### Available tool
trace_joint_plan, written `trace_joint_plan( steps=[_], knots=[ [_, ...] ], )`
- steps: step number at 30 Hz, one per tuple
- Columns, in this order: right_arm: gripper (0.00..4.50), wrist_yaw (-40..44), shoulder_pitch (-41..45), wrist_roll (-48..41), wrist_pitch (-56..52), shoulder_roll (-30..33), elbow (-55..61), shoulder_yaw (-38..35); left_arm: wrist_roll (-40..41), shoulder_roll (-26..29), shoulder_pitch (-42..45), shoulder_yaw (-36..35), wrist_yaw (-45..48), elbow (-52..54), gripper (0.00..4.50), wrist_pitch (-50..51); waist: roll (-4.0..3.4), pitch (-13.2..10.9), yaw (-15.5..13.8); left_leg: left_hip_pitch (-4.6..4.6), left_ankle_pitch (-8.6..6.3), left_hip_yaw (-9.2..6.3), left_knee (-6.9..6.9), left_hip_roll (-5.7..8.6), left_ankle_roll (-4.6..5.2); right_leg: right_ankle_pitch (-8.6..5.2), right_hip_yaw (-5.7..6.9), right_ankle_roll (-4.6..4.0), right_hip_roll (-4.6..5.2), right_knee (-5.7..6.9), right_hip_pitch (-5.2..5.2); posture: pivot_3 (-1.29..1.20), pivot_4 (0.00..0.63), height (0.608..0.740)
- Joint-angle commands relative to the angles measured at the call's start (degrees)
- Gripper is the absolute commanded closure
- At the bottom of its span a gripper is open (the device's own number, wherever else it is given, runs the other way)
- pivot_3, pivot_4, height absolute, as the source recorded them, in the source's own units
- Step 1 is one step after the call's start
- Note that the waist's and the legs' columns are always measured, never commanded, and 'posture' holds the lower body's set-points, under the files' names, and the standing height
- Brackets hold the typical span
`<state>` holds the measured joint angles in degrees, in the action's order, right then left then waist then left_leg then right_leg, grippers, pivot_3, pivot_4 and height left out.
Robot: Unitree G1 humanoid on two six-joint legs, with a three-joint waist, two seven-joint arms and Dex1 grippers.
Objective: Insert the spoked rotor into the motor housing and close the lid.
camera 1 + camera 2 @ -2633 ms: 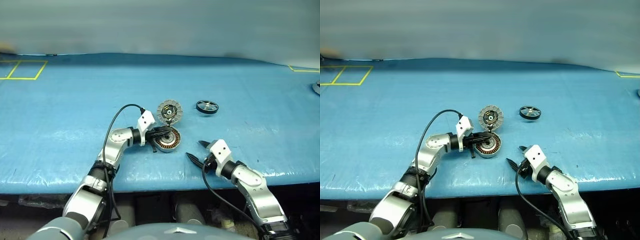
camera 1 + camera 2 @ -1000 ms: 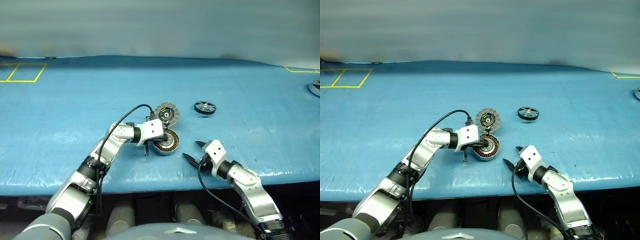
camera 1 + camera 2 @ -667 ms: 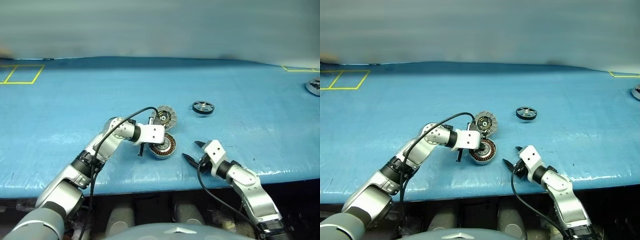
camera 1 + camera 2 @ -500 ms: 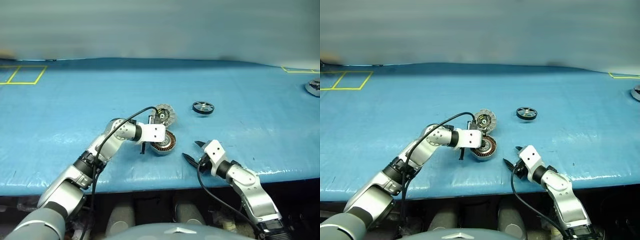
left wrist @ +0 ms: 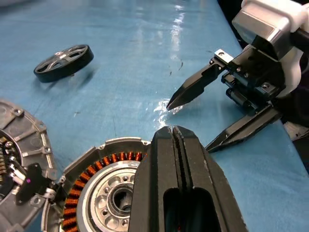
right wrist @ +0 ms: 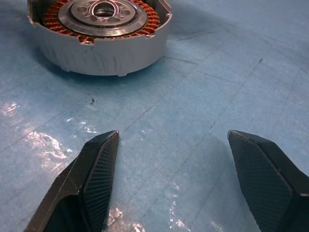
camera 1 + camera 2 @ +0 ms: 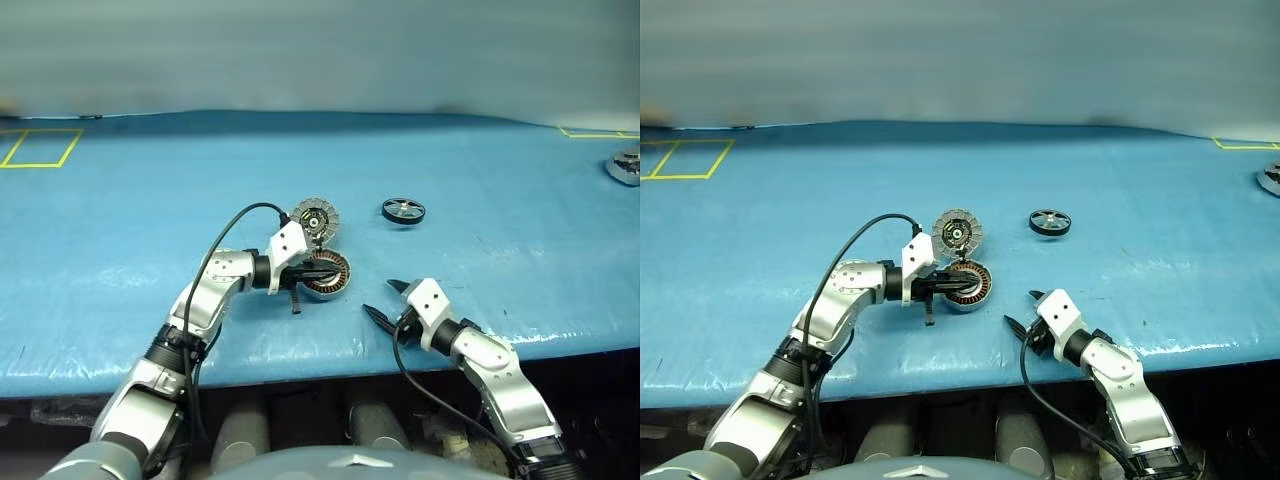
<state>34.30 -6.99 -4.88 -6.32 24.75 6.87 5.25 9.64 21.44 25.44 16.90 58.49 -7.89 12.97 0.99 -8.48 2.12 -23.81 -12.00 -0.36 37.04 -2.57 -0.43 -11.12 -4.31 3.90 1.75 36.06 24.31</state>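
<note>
The motor housing (image 7: 327,274), a silver casing with copper windings, lies on the blue table near its front. The lid (image 7: 314,219) stands tilted just behind it, ribbed face towards me, touching the housing's rim. Farther right and back, the black spoked rotor (image 7: 403,210) lies flat by itself. My left gripper (image 5: 175,131) is shut with nothing in it and points right over the housing's (image 5: 104,186) near-left edge. My right gripper (image 6: 173,134) stands open and empty low over the table, a short way right of the housing (image 6: 101,29).
The table (image 7: 120,230) is covered in blue sheeting, and its front edge (image 7: 300,362) runs just below both grippers. A yellow tape square (image 7: 35,148) marks the far left. A silver part (image 7: 625,165) lies at the far right edge.
My left gripper, still shut, has rolled and lifted a little at the housing's left side. The right gripper has kept still. The whole view has shifted slightly.
</note>
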Motion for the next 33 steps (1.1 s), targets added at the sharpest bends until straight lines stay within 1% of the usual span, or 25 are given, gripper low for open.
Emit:
trace_joint_plan(
  steps=[1, 5, 10, 14, 19, 23, 33],
  knots=[
    [0.71, -0.2, 0.4, -0.1, 0.4, -0.1, 0.1, -0.1, -3.3, 1.9, 1.6, -0.5, -2.4, -1.0, 4.45, -0.3, 0.00, 0.0, -0.1, 0.00, -0.13, -0.03, -0.01, -0.01, 0.03, 0.00, 0.00, 0.00, -0.05, 0.00, 0.00, 0.00, 0.150, 0.740],
    [0.71, -0.2, 0.5, -0.1, 0.4, -0.2, 0.0, 0.0, -6.7, 3.9, 2.6, 1.7, -1.6, -2.3, 4.45, -1.5, 0.00, 0.0, -0.3, -0.06, -0.43, -0.17, -0.04, -0.04, -0.05, -0.12, 0.00, -0.01, -0.19, -0.02, 0.01, 0.00, 0.150, 0.740],
    [0.71, -0.3, 0.5, 0.0, 0.5, -0.3, -0.1, 0.1, -6.9, 2.5, 4.0, 2.0, -1.2, -4.1, 4.45, -2.3, 0.01, 0.0, -0.5, -0.09, -0.49, -0.15, 0.02, -0.04, -0.12, -0.19, -0.04, 0.05, -0.19, -0.06, -0.01, 0.00, 0.150, 0.740],
    [0.71, -0.6, 0.2, 0.0, 0.6, -0.3, -0.1, 0.2, -6.3, 1.1, 4.4, 1.0, -1.8, -5.1, 4.45, -3.2, 0.01, 0.0, -0.5, -0.05, -0.48, -0.15, 0.04, -0.05, -0.11, -0.19, -0.03, 0.05, -0.19, -0.03, -0.02, 0.00, 0.150, 0.740],
    [0.71, -0.7, -0.1, 0.1, 0.9, -0.2, -0.5, 0.2, -3.8, -0.2, 4.1, -0.4, -0.8, -4.3, 4.45, -3.4, 0.01, 0.0, -0.5, -0.04, -0.49, -0.14, 0.04, -0.05, -0.11, -0.18, -0.04, 0.05, -0.19, -0.02, -0.03, 0.00, 0.150, 0.740],
    [0.71, -0.7, 0.0, 0.2, 1.2, -0.2, -0.8, 0.4, -3.4, -0.2, 4.1, -0.3, -0.8, -4.3, 4.45, -3.9, 0.02, 0.0, -0.5, -0.04, -0.48, -0.14, 0.04, -0.05, -0.11, -0.18, -0.04, 0.06, -0.19, -0.02, -0.03, 0.00, 0.150, 0.740],
    [0.71, -1.0, 0.1, 0.3, 1.1, -0.4, -0.7, 0.8, -3.0, 0.5, 3.9, 1.0, 2.5, -3.5, 4.45, -3.2, 0.01, 0.0, -0.5, 0.01, -0.48, -0.15, 0.06, -0.05, -0.11, -0.18, -0.04, 0.06, -0.20, -0.02, -0.11, 0.00, 0.150, 0.740]
  ],
)
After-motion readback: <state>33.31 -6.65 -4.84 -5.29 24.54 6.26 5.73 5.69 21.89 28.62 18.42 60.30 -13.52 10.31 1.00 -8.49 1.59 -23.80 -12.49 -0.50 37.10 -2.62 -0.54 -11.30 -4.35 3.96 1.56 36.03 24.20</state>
